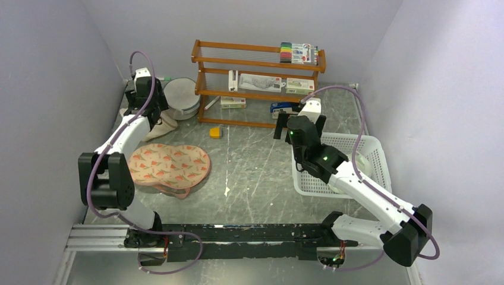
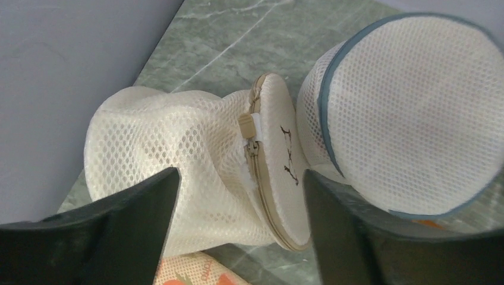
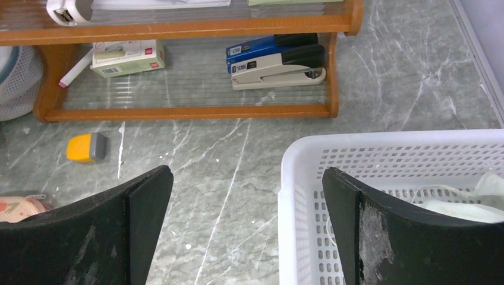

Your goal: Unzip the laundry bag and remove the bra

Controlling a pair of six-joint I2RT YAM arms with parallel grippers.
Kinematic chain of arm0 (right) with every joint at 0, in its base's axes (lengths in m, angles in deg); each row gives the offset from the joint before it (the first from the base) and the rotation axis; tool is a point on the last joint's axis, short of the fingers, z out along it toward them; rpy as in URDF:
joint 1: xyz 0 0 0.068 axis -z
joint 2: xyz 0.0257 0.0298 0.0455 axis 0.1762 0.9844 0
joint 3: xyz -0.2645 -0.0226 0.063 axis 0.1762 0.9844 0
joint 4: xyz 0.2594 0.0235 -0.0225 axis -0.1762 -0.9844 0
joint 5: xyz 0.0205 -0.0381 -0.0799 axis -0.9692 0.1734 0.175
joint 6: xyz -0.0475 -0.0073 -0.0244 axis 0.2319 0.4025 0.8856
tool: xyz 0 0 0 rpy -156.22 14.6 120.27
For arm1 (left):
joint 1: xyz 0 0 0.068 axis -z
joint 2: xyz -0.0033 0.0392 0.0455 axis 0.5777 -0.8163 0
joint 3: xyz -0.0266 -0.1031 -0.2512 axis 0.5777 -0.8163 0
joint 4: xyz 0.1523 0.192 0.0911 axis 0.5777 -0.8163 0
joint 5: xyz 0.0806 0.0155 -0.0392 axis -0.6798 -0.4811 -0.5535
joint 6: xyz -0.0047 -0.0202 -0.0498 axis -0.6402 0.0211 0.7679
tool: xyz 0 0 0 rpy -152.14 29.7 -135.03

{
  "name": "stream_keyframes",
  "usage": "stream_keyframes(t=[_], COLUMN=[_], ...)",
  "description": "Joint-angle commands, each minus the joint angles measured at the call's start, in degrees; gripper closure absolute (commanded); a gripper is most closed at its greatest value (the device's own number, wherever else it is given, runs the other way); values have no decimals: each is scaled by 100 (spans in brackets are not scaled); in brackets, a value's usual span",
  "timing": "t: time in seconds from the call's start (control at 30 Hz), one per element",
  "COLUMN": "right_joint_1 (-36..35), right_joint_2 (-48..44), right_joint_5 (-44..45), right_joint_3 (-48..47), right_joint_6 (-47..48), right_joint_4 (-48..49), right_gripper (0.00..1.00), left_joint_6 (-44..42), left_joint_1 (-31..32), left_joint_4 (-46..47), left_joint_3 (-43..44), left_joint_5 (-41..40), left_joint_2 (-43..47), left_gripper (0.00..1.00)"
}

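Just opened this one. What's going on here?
The left gripper is open and reaching at the cream mesh laundry bag at the back left of the table. Its fingers sit either side of the bag's zipped edge, near the zip pull, but are not closed on anything. The stretch of zip in view looks shut, and nothing is coming out of the bag. The right gripper hangs open and empty by the corner of the white basket.

**A:** Setting, classed?

**B:** Robot test cell, laboratory type. Evidence: plain pale-lilac partition walls [image 1: 53, 71] boxing a grey marble-pattern tabletop [image 1: 255, 172]; slotted aluminium mounting rail [image 1: 95, 236] at its near edge; orange-brown wooden shelf rack [image 1: 258, 62] of stationery.
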Motion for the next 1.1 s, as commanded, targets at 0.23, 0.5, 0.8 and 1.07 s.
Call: stream_keyframes(t=[0.23, 0.5, 0.8, 1.07], right_joint_1=[-45, -43, -41, -42], right_joint_2=[246, 139, -71, -196], right_joint_5=[-351, -357, -717, -1909], right_joint_3=[-199, -443, -541, -922], right_joint_6=[-261, -170, 36, 894], right_joint_4=[-119, -235, -158, -442], right_gripper=[0, 0, 0, 0], left_joint_6=[126, -32, -925, -2115], left_joint_1=[-285, -286, -216, -188], left_joint_4=[-1251, -1089, 349, 503], left_joint_3=[1313, 1097, 51, -132], left_joint_5=[916, 1010, 3134, 6287], left_joint_2=[-881, 433, 2538, 3517], left_gripper=[73, 93, 93, 93])
